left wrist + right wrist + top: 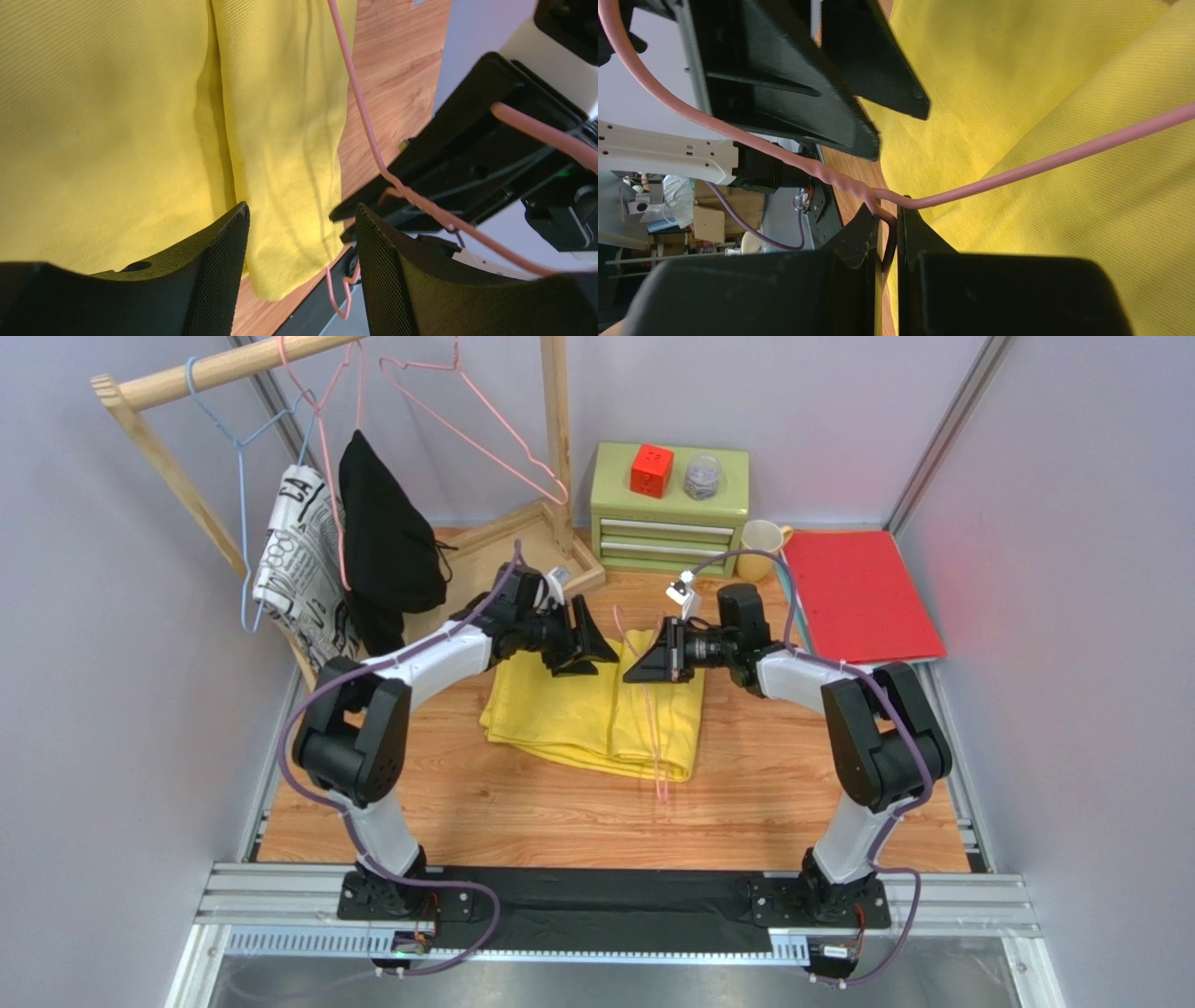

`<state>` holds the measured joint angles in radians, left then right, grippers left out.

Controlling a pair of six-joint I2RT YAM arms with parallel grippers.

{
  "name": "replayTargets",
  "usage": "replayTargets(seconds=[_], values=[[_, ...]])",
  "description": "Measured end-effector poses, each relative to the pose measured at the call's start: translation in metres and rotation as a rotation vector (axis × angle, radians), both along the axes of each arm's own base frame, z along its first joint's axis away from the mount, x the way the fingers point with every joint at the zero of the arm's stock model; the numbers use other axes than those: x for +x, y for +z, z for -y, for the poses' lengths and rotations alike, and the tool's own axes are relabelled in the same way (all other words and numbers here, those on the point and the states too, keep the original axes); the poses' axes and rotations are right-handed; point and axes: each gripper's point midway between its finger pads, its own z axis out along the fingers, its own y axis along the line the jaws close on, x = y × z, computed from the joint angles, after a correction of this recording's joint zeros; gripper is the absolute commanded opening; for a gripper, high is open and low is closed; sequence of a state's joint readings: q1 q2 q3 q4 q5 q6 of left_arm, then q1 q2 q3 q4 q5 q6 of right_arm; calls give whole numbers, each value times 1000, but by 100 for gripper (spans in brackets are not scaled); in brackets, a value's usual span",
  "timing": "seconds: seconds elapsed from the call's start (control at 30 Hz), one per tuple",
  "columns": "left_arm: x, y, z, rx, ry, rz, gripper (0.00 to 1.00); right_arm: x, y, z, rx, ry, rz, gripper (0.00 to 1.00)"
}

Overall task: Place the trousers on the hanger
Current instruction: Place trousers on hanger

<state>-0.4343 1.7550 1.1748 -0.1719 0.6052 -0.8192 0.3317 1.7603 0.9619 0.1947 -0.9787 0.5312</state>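
Yellow trousers and pink hanger, seen past the left gripper, whose fingers are spread.
The hanger's wire is seen crossing the trousers' edge over the wooden table; its twisted neck appears to be clamped by the right gripper.

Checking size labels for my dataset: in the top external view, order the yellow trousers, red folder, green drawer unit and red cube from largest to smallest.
1. yellow trousers
2. red folder and green drawer unit: they look about alike, so they are not ranked
3. red cube
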Motion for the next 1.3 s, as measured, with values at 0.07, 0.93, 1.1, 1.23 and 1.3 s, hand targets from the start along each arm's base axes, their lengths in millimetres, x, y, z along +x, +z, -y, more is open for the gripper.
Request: replayTargets(seconds=[0.07,0.93,1.1,1.23,1.3], values=[[4,-9,8,3,-13,-6,63,-1,-1,0,21,-10,0,0],[14,-63,53,95,-88,-12,0,1,6,16,145,-80,-20,0],[6,-24,45,113,-98,41,0,3,13,16,162,-93,-30,0],[-1,29,33,127,-104,132,0,2,25,4,188,-87,-38,0],[-4,44,19,149,-93,147,0,2,36,-5,213,-67,-19,0]])
